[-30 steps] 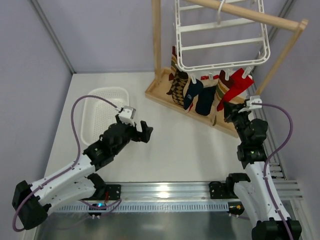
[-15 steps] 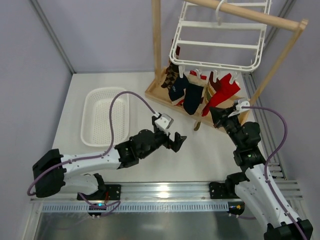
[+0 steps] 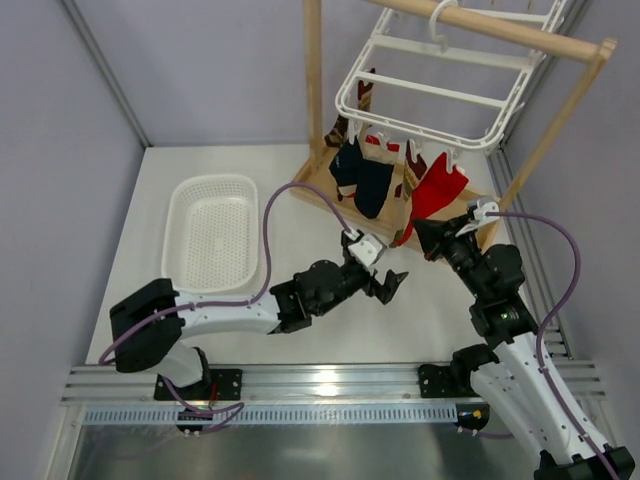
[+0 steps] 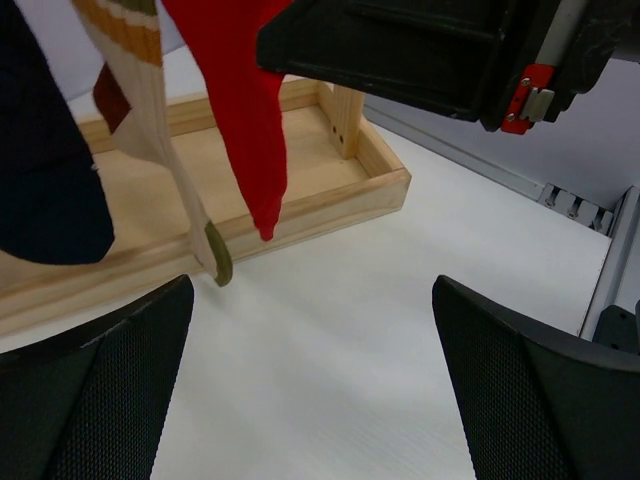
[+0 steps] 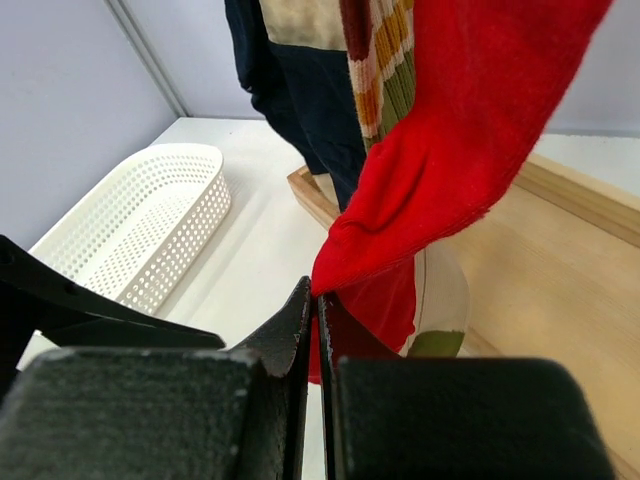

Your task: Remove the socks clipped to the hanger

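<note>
**Hanger.** The hanger is hooked on the rail of the wooden stand, at the far right of the tabletop. Its frame sits tilted, with the near rim lowest. The socks hang from clips along that near rim, above the stand's base.

**Socks, seen from above, left to right.**
- 1 brown patterned sock hangs at the left corner.
- Navy socks hang next to it.
- A cream sock with green and red stripes comes next.
- The red sock is last.
- I cannot tell how many clips are in use.

**Right hand.** The right hand is pressed together on the lower part of the red sock. The right wrist view shows red cloth nipped between its 2 fingers. The sock slants from its clip down to this hand. The cream and navy socks hang just behind it.

**Left hand.** The left hand is spread wide and grips nothing. It hovers above the tabletop just in front of the base, near the right hand but apart from it. In its wrist view, the red toe and the cream sock's green toe hang ahead of the 2 parted fingers. Neither toe touches them.

**Other.** A white basket lies on the tabletop left of the stand.
</note>
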`<state>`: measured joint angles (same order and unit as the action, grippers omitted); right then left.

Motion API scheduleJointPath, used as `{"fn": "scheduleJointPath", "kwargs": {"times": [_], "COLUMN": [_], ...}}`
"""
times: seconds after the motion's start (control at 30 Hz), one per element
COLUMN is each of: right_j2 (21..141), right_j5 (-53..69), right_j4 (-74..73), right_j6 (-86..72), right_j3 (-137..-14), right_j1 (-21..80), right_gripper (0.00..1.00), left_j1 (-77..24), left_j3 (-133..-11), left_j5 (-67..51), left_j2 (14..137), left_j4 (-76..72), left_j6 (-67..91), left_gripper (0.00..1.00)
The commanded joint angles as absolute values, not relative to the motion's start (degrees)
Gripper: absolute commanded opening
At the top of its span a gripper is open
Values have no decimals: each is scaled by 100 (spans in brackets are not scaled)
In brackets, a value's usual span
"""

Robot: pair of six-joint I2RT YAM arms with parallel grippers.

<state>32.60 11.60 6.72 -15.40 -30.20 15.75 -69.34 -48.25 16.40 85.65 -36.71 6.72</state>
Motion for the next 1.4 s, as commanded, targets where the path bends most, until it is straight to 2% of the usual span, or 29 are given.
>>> {"fn": "scheduleJointPath", "kwargs": {"times": [0.0,0.57,0.63,0.67,0.83,0.87,0.9,0.93,1.07,1.3,1.33,1.37], "right_j2": [3226,2979,2953,2953,2927,2901,2900,2892,2848,2848,2882,2892], "right_j5": [1301,1740,1740,1740,1837,1846,1846,1854,1872,1872,1855,1837], "right_j4": [501,35,35,-121,-141,-141,-149,-149,-202,-307,-351,-395], "right_j6": [-1731,-2013,-2013,-2013,-2039,-2048,-2048,-2048,-2030,-1995,-1969,-1917], "right_j3": [-3366,-3665,-3656,-3648,-3612,-3604,-3604,-3595,-3595,-3621,-3638,-3647], "right_j1": [1617,1635,1626,1635,1635,1643,1635,1635,1635,1643,1635,1635], "right_gripper": [4,4,4,4,4,4,4,4,4,4,5,15], "left_j1": [-7101,-7295,-7304,-7312,-7339,-7339,-7339,-7339,-7339,-7348,-7356,-7356], "left_j3": [-5282,-6020,-6099,-6126,-6310,-6328,-6346,-6346,-6319,-6240,-6232,-6214], "left_j5": [1713,2135,2162,2162,2224,2232,2232,2224,2294,2513,2662,2715], "left_j2": [8841,9756,9834,9844,9975,10019,10028,10046,10055,10072,10055,10046], "left_j4": [-4236,-4676,-4702,-4728,-4746,-4737,-4763,-4781,-4825,-4930,-4939,-4948], "left_j6": [177,-272,-281,-307,-448,-457,-492,-483,-510,-598,-598,-615], "left_gripper": [100,99,93,81,58,44,37,23,2,0,0,0]}}
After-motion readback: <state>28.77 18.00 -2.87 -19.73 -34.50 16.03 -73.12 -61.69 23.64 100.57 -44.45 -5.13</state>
